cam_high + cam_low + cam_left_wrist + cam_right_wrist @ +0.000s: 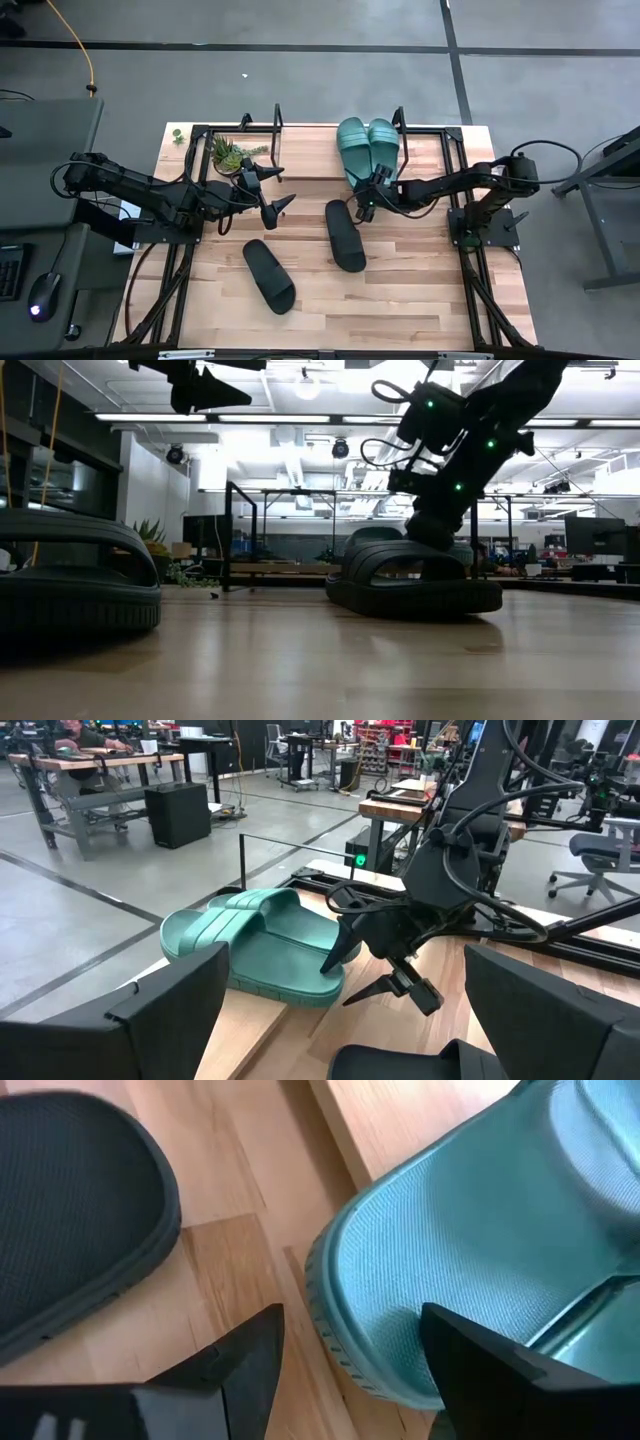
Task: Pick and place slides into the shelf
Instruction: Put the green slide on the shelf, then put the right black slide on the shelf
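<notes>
Two teal slides [365, 148] lie side by side on the shelf's light board [310, 150], soles down, between black wire end frames [455, 150]. Two black slides rest on the tabletop: one [345, 235] near the middle, one [270, 275] nearer the front edge. My right gripper [362, 203] is open at the heel end of the left teal slide [420, 1270], one finger on either side of its rim. My left gripper [278, 190] is open in the air left of the slides, holding nothing, and faces the teal pair [260, 940] and the other gripper [365, 975]. My right gripper stands open across the heel rim [340, 1330] of the left teal slide, coming from the table's right side and slanting down. One finger [480, 1360] shows over the footbed, the other [240, 1360] over bare wood. Whether either touches the slide I cannot tell.
A small potted plant [230, 155] sits at the shelf's left end. In the low view the middle black slide [415, 575] lies under my right arm and the other [70, 580] fills the left foreground. Bare wood [420, 290] spreads front right. The room behind holds benches and chairs.
</notes>
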Controlling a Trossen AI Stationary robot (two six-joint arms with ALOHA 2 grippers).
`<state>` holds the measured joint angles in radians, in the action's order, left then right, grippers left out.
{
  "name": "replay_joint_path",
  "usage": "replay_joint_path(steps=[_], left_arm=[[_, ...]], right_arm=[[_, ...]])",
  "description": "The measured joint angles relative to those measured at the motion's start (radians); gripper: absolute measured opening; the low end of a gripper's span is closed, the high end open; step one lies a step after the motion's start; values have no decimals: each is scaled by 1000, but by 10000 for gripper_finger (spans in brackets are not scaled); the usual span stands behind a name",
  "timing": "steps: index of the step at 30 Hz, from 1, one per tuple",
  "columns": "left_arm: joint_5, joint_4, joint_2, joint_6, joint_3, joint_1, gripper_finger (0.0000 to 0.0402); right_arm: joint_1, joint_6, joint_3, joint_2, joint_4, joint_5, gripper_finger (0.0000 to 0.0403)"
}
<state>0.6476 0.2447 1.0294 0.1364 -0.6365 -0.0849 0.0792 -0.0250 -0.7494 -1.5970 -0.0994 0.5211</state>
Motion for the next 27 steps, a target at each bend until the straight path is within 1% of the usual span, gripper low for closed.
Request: replay_joint_path(steps=[7,12,17,21,27], left_arm=[[0,0,0,0,0,0,381],[0,0,0,0,0,0,381],[0,0,0,0,0,0,381],[0,0,0,0,0,0,381],[0,0,0,0,0,0,381]], right_arm=[[-8,0,-4,0,11,2,226],[-17,0,-33,-1,-3,3,226],[-51,-1,-91,-1,-103,69,226],[-82,-19,-129,-1,-146,122,226],[-116,-5,-161,-1,-151,125,226]])
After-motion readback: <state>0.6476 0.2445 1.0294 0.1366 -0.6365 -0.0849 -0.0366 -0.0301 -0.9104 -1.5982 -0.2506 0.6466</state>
